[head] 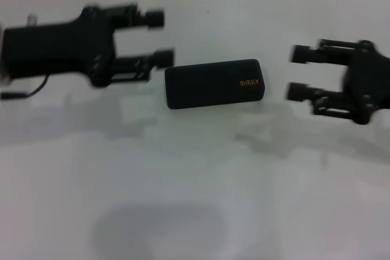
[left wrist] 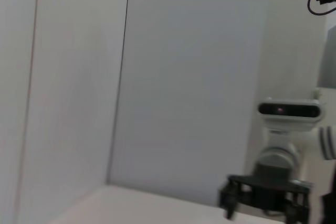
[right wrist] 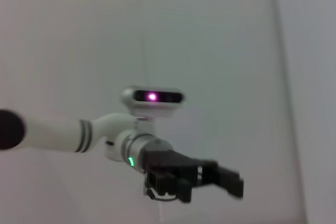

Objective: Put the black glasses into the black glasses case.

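2 grippers: you have both hanging over the white table point(head: 195, 199), one at each end of the case, fingertips pointing inward at it.
Case: your black case point(head: 214, 83) lies shut on the table between the grippers, long side across your head view, orange "SHERY" lettering point(head: 249, 82) near its right end.
Left gripper point(head: 157, 38): fingers spread with a clear gap, nothing between them; the nearer fingertip point(head: 163, 58) looks just beside the case's left end in your head view, but it hangs well above the case and does not touch.
Right gripper point(head: 298, 73): fingers spread, nothing held; its tips sit near the case's right end but apart from it.
Glasses: you cannot see them in any view; whether they lie inside the closed case cannot be told.
Left wrist view: you see mostly a pale wall point(left wrist: 157, 77), with the right arm's gripper point(left wrist: 262, 198) and its wrist camera point(left wrist: 289, 109) farther off.
Right wrist view: you see the left arm's gripper point(right wrist: 231, 179), fingers apart, under its wrist camera point(right wrist: 153, 97) against the same pale wall.
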Action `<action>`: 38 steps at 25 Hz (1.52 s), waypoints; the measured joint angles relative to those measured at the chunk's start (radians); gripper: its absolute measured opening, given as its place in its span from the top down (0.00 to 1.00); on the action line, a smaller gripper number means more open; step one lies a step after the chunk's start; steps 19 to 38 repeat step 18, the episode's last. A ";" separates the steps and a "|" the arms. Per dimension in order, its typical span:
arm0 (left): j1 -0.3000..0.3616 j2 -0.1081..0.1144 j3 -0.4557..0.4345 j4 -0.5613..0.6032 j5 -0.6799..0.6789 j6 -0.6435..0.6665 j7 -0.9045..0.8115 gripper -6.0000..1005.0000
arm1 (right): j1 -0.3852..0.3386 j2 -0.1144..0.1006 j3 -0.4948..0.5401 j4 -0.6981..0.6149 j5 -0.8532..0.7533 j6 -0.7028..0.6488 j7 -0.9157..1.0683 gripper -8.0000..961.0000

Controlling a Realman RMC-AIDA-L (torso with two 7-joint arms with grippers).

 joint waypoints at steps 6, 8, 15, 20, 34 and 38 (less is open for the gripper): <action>0.036 0.048 -0.027 -0.099 -0.004 0.083 -0.007 0.27 | 0.039 0.000 -0.150 0.002 0.093 0.079 -0.050 0.27; 0.049 0.048 -0.036 -0.094 -0.006 0.088 -0.004 0.28 | 0.046 0.000 -0.158 0.006 0.101 0.081 -0.047 0.21; 0.076 0.050 -0.045 -0.093 0.000 0.097 0.026 0.28 | 0.097 -0.001 -0.192 0.068 0.110 0.080 -0.026 0.10; 0.078 0.050 -0.046 -0.094 0.004 0.096 0.050 0.28 | 0.107 -0.001 -0.215 0.081 0.110 0.078 -0.027 0.09; 0.078 0.050 -0.046 -0.094 0.004 0.096 0.050 0.28 | 0.107 -0.001 -0.215 0.081 0.110 0.078 -0.027 0.09; 0.078 0.050 -0.046 -0.094 0.004 0.096 0.050 0.28 | 0.107 -0.001 -0.215 0.081 0.110 0.078 -0.027 0.09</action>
